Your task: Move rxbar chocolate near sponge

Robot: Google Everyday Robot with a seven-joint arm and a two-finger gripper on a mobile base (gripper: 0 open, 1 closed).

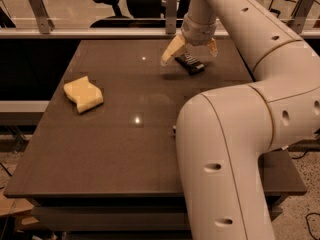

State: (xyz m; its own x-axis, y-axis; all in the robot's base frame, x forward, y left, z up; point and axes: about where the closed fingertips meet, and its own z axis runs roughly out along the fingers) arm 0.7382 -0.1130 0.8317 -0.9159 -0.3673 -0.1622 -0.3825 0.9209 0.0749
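The rxbar chocolate (190,64), a small flat black wrapper with white lettering, lies on the dark table (125,149) at the far middle-right. My gripper (191,51) hangs just above it, open, with one pale finger (170,51) to its left and the other finger (213,47) to its right. The bar lies on the table below the fingers, not held. The sponge (83,93), a pale yellow foam block with wavy edges, lies at the table's left side, far from the bar.
My big white arm (235,149) covers the table's right front. A small dark thing (174,130) peeks out at the arm's edge. A rail (100,33) and office chairs (112,1) stand behind the table.
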